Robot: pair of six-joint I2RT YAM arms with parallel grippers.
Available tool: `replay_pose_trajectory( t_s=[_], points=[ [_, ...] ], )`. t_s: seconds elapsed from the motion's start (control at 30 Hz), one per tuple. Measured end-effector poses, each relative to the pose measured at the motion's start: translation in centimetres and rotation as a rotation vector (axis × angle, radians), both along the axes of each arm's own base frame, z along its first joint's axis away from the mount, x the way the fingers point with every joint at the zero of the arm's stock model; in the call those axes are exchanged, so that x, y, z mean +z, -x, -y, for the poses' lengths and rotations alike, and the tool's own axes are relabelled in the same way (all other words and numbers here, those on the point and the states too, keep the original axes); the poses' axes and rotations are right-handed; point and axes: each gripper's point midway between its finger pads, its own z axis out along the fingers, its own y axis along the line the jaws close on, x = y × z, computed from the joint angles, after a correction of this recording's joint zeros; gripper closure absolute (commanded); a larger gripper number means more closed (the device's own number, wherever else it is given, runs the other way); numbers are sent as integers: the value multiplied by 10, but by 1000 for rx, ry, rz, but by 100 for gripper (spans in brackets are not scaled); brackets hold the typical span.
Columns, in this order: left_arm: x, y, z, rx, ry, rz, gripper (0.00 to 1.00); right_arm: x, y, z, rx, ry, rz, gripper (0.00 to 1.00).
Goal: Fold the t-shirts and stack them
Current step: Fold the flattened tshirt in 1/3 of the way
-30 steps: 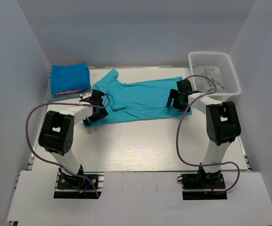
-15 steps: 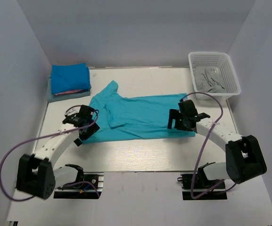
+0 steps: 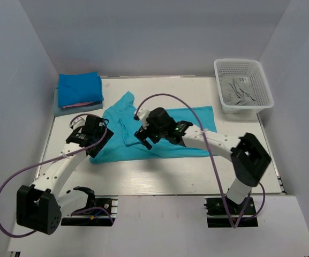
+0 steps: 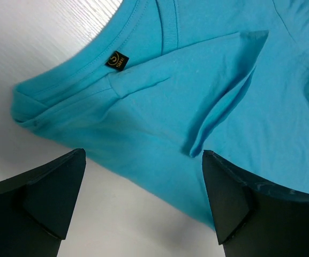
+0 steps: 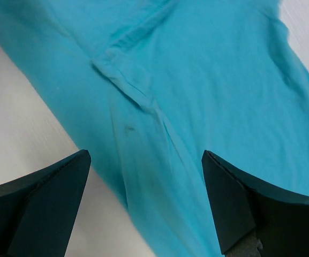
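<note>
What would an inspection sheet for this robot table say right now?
Surface: white table, no spills seen.
Job's things: turquoise t-shirt partly folded, near side and sleeve folded in over the body; folded stack in the far left corner, deep blue on top; grey fabric crumpled in the basket.
Clutter: white basket at far right; nothing else seen.
Grippers: left gripper open above the collar end; right gripper open above the shirt's middle; both hold nothing.
Cables: left purple cable loops off the table's side; right purple cable arches over the shirt.
Surroundings: pale walls on three sides.
</note>
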Motion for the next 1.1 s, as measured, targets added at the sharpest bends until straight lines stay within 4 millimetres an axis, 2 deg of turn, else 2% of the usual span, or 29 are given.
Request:
replay_pose_trajectory(
  t_s=[0.17,0.37,0.57,0.73,0.97,1.1],
  points=[
    [-10,-12,7,46,45,-8,1,-29,4,-34,192,143,116,10],
    [-14,-17,9,86,68,-11,1,-36,-7,-45,317,209,241,10],
    [-12,-25,7,119,71,-25,1,-44,-15,-78,440,213,297,10],
    [-6,-34,6,136,71,-19,1,-41,-16,-97,522,199,319,10],
    [-2,-48,-3,167,54,-34,1,-37,-18,-107,598,216,353,10],
    [13,-56,-15,200,29,-24,1,-44,-18,-109,621,234,345,10]
  ],
)
